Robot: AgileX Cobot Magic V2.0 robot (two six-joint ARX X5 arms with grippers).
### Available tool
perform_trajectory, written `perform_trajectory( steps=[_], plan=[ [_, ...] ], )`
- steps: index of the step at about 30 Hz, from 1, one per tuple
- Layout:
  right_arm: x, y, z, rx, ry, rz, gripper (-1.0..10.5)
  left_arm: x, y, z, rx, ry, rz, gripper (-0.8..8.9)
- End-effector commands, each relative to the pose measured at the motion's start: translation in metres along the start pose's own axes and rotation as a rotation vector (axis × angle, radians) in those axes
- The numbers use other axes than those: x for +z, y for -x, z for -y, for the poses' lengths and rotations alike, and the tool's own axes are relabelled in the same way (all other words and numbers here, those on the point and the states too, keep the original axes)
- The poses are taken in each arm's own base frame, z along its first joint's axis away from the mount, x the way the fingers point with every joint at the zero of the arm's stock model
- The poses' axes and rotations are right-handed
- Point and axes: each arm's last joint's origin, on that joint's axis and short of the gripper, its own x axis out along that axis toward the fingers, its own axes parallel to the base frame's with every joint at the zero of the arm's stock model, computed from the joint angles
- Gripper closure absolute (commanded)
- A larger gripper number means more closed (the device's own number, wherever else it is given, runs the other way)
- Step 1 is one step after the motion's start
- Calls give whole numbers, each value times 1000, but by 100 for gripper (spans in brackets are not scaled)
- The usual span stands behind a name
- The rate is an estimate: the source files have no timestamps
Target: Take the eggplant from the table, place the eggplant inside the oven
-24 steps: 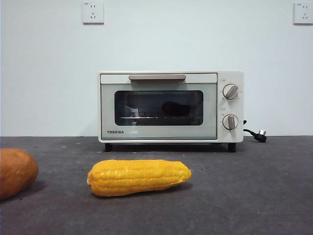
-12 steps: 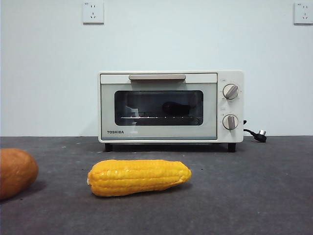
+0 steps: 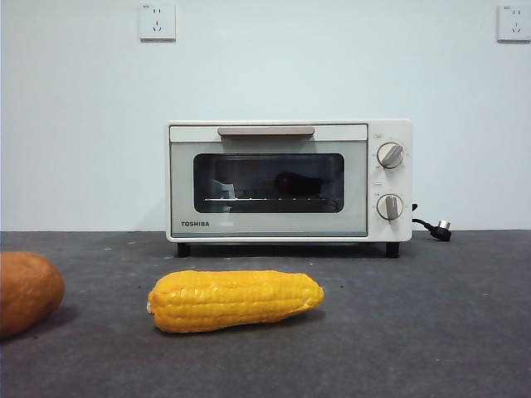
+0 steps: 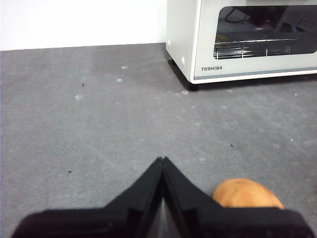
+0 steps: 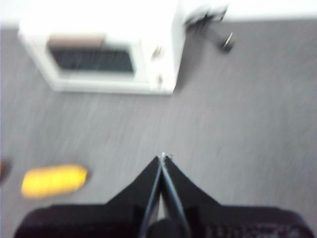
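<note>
The cream-white oven (image 3: 289,181) stands at the back of the dark grey table (image 3: 415,332) with its door closed. Behind the glass a dark rounded shape, the eggplant (image 3: 292,182), lies on the wire rack. My left gripper (image 4: 162,161) is shut and empty, low over the table in front of the oven's (image 4: 247,39) left side. High above the table and well back from the oven (image 5: 104,54), my right gripper (image 5: 162,157) is shut with nothing in it. The right wrist view is blurred. Neither arm shows in the front view.
A yellow corn cob (image 3: 235,299) lies in front of the oven and shows too in the right wrist view as the cob (image 5: 53,179). An orange-brown vegetable (image 3: 26,292) sits at the left edge, close by the left gripper (image 4: 245,193). The oven's plug (image 3: 440,228) lies behind its right side.
Nothing has moved in the front view; the oven door stays closed with the dark shape inside.
</note>
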Motion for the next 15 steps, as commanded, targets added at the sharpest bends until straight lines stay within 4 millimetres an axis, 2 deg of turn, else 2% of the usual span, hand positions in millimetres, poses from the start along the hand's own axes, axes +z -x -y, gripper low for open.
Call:
perform_trajectory(
  steps=[1, 5, 9, 13, 15],
  plan=[
    [0, 8, 2, -59, 3, 101, 946, -2, -1, 0, -3, 6, 0, 817],
    [-4, 14, 4, -121, -3, 234, 946, -2, -1, 0, -3, 6, 0, 817],
    [-17, 10, 5, -161, -5, 326, 946, -2, -1, 0, -3, 6, 0, 817],
    [-35, -4, 7, -189, -17, 391, 946, -2, -1, 0, -3, 6, 0, 817],
    [-45, -18, 8, -199, -21, 420, 946, -2, -1, 0, -3, 6, 0, 817]
  ],
)
